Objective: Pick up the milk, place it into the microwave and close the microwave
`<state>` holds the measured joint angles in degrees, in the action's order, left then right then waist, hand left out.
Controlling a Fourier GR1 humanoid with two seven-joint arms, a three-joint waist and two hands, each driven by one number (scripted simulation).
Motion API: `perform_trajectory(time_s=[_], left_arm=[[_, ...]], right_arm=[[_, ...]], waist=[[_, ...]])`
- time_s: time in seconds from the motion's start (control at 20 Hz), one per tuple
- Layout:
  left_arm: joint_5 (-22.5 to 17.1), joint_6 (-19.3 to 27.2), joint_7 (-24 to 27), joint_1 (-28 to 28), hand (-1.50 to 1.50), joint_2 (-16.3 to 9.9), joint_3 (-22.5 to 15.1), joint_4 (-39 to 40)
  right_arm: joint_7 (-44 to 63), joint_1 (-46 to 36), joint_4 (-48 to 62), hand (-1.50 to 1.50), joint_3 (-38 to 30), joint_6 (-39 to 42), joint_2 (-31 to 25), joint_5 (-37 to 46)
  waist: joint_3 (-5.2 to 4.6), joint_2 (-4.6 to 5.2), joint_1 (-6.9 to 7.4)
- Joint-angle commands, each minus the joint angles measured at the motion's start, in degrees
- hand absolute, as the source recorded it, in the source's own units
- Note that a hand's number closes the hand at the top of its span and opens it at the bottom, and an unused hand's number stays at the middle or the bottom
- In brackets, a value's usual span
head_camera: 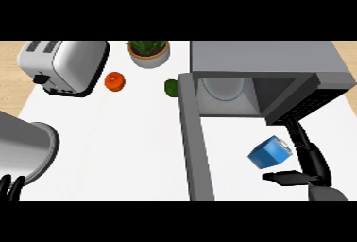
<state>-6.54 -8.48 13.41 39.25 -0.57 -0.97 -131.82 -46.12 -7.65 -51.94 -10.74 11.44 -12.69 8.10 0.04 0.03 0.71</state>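
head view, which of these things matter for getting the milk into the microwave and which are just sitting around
For the job:
- milk carton, blue, on the counter
- microwave, with its door open
- right hand, open, beside the carton

Just lying about:
- toaster
- potted plant
- orange fruit
- green item, partly behind the door
- left hand, resting at the lower left edge

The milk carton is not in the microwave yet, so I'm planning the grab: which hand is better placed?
Right. The right hand is open just beside the milk carton, before the open microwave. The left hand sits at the far lower-left edge.
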Motion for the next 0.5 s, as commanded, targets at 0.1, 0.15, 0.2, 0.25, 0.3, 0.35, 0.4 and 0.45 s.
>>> perform_trajectory(time_s=[0.1,0.15,0.2,0.25,0.3,0.35,0.4,0.45], left_arm=[[-1.9,-3.4,4.9,4.0,-1.5,-0.4,2.5,2.1],[0.0,0.9,-4.0,-2.0,-1.5,0.2,0.8,-2.3],[-0.7,0.3,-3.0,-2.2,-1.5,0.2,1.3,-1.4],[-0.3,-1.9,1.7,0.4,-1.5,0.5,1.6,1.5],[0.1,-0.5,-1.2,-2.6,-1.5,0.3,1.4,1.7],[1.8,-0.6,0.4,-1.3,-1.5,0.5,0.2,2.1],[0.7,0.4,-0.7,-1.2,-1.5,0.6,0.0,0.6],[-0.6,-2.2,1.4,3.1,-1.5,0.6,0.6,-1.2]], right_arm=[[-2.3,-4.1,9.3,-1.5,-0.4,3.2,-2.5,0.5],[-0.8,-4.9,9.3,-1.5,0.6,2.0,-1.0,1.3],[-5.7,-7.7,15.8,-1.5,-0.9,3.6,-3.0,1.2],[-6.1,-7.9,16.2,-1.5,0.2,1.9,-1.1,2.2],[-7.0,-7.5,17.5,-1.5,0.7,3.4,-1.9,2.6],[-9.6,-7.9,20.3,-1.5,-0.3,4.6,-2.3,1.7],[-8.2,-7.0,18.5,-1.5,0.2,6.2,-2.5,1.1],[-9.5,-6.5,20.1,-1.5,0.2,6.3,-2.9,1.2]], waist=[[-0.02,-0.05,0.21],[-0.01,0.02,-0.2],[0.02,0.09,0.05],[0.0,0.03,0.18],[0.01,0.09,0.04],[0.04,0.13,0.24],[0.02,0.07,0.09],[0.03,0.03,0.5]])
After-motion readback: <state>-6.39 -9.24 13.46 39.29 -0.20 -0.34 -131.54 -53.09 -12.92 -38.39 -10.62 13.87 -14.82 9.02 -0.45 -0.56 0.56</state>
